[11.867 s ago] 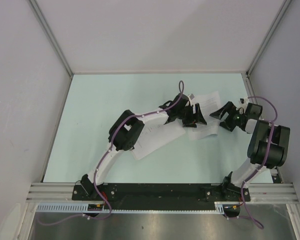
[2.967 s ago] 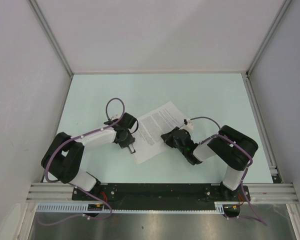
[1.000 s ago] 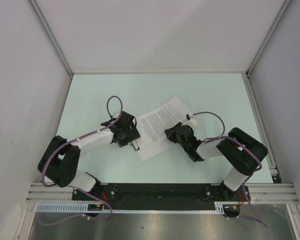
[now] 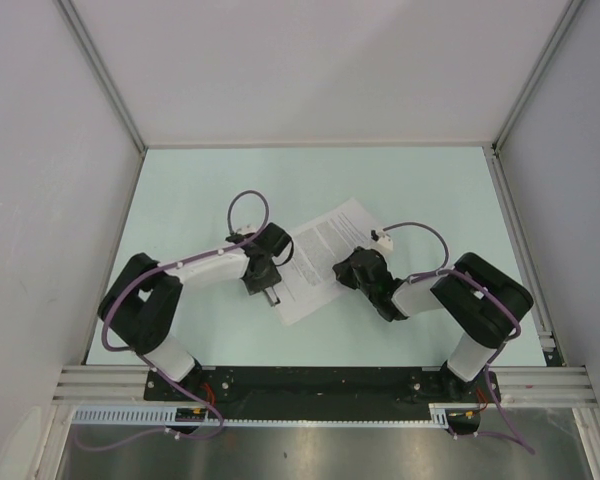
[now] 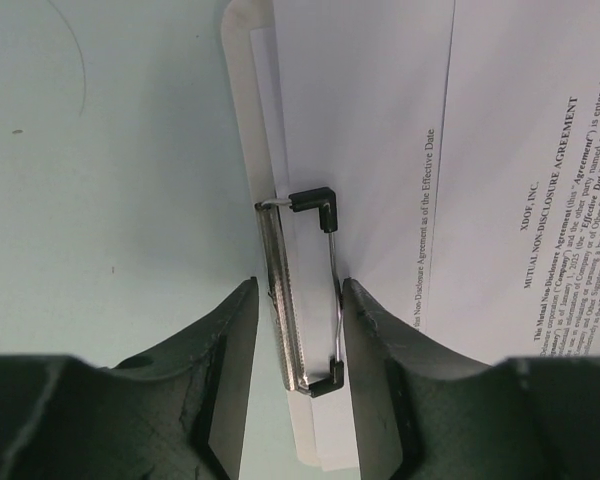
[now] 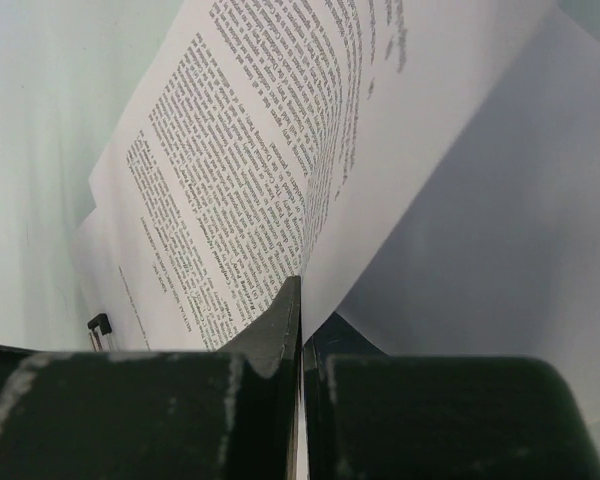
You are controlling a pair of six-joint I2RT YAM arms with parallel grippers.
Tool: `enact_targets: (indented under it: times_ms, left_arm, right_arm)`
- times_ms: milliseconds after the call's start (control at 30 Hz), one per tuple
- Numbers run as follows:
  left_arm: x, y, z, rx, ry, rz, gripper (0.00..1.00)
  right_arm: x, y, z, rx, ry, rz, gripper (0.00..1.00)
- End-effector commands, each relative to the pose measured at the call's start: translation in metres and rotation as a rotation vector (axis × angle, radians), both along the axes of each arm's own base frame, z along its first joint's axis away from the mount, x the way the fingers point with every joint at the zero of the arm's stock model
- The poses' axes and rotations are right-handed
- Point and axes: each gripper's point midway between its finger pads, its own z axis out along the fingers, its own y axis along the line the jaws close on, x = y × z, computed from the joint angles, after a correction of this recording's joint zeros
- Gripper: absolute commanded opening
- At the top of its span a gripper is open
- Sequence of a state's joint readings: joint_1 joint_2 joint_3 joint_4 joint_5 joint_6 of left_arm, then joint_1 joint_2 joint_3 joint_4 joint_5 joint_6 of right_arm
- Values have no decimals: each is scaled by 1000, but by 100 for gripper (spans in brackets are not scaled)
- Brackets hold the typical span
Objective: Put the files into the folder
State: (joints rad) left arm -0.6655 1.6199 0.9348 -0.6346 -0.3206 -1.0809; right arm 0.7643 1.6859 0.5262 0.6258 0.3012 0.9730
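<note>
The folder (image 5: 242,120) lies askew at the middle of the table (image 4: 180,200), with the files (image 4: 325,245) stacked on it. The right gripper (image 6: 300,285) has its fingers pressed together on the edge of the files' top sheet, which curls up off the stack. The left gripper (image 5: 300,287) holds its fingers apart astride the clip (image 5: 280,260), close at both sides; whether they press it I cannot tell.

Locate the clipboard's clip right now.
Left wrist view: the clip sits centre-frame between the left tool's fingers, on the clipboard's short edge, printed sheets alongside. Overhead, it's slightly left of centre.
</note>
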Motion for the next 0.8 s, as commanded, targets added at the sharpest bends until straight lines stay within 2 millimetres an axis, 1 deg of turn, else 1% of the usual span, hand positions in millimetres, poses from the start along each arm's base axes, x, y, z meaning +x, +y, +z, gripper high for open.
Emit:
enact_targets:
  times_ms: [0, 67, 100, 300, 367, 500, 567, 667, 700, 733, 767]
  left_arm:
    - [2, 3, 16, -15, -70, -1, 48]
    - [0, 2, 15, -24, -62, -6, 52]
    - [0, 1, 13, -27, -61, -10, 57]
    - [-5, -1, -1, -18, -14, -12, 58]
    - [-5, 0, -4, -9, -8, -9, 57]
    - [-6, 1, -9, 14, 14, -4, 50]
    - [-8, 4, -15, 32, 33, 8, 50]
    - [-14, 7, -26, 48, 61, 19, 45]
    - [-14, 6, -28, 42, 64, 21, 41]
    - [-19, 8, -32, 41, 77, 22, 39]
    - [-19, 6, -34, 31, 73, 21, 36]
  right_arm:
    - [6, 8, 7, 26, -27, -2, 0]
    - [6, 9, 6, 29, -24, -1, 0]
    - [6, 8, 5, 28, -23, -1, 0]
    - [6, 11, 6, 35, -24, 3, 0]
    - [6, 11, 6, 36, -25, 4, 0]
    - [5, 11, 5, 34, -24, 9, 0]
    - [5, 12, 5, 38, -23, 10, 0]
    - [5, 14, 4, 44, -24, 9, 0]
    - [4, 15, 2, 39, -21, 9, 0]
    - [3, 14, 1, 37, -17, 4, 0]
    - [1, 15, -1, 33, -9, 0, 0]
